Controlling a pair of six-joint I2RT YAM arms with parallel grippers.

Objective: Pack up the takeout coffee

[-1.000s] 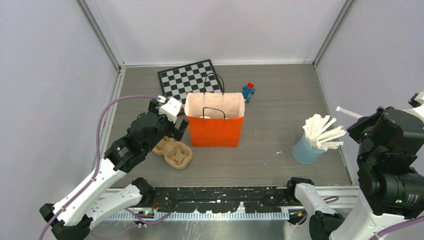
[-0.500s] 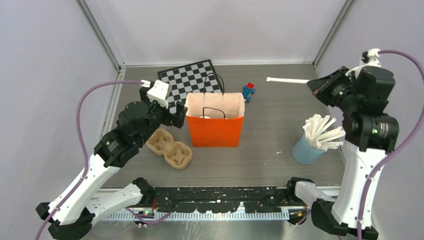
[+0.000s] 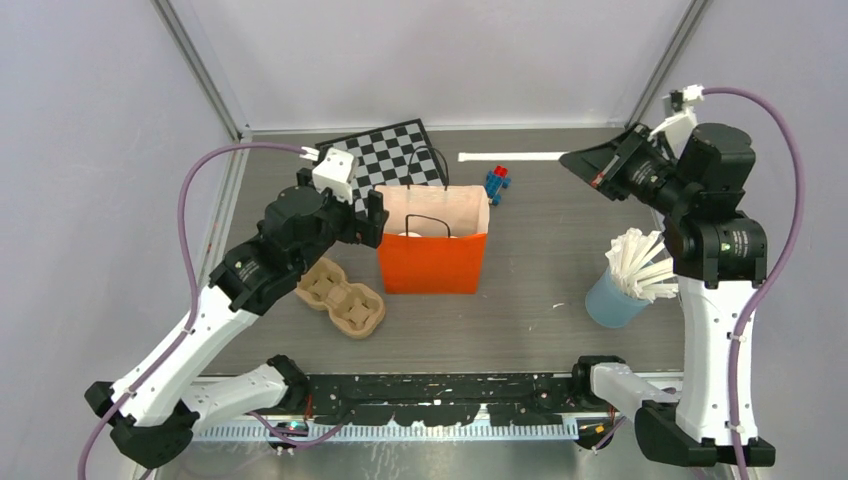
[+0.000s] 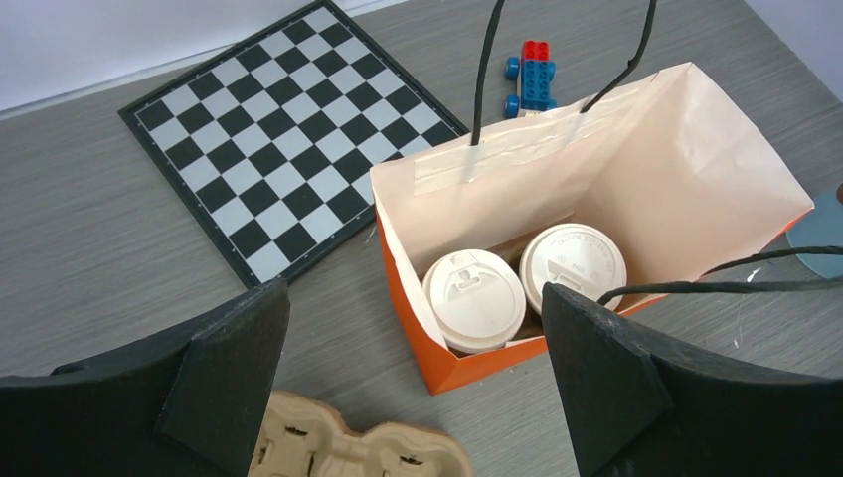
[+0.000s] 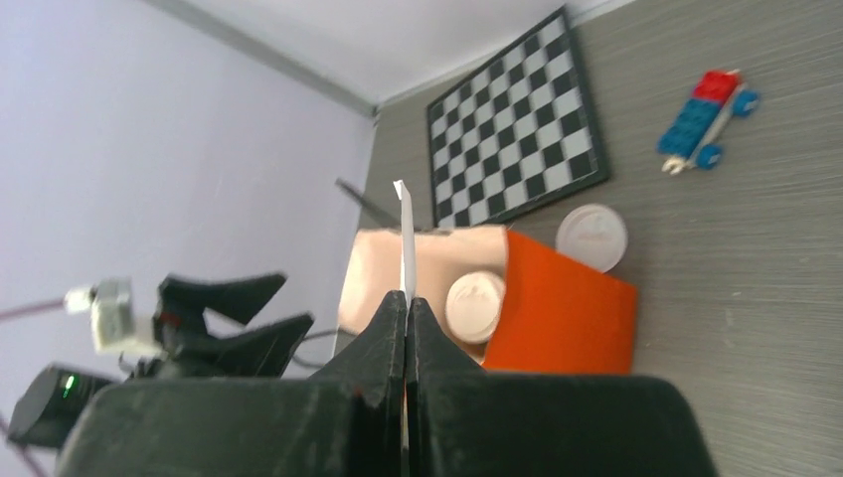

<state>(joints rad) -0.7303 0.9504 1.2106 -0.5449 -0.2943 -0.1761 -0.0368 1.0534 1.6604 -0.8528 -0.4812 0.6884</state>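
Orange bag (image 4: pixel 616 149) mid-table, mouth up. Two coffee cups (image 4: pixel 474 299) inside it, upright, long axis vertical, white lids up, side by side. Left gripper (image 4: pixel 413 308) spread wide, empty, over bag's left edge. Right gripper (image 3: pixel 568 158) clamped on thin white stick (image 3: pixel 510 156), which points left. Stick has swung leftward, nearer the bag.

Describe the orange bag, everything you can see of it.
The orange bag is paper by the look, pale inside, with two black cord handles, one visibly taped to an inner wall. It stands upright and open on the table, holding two white-lidded cups side by side.
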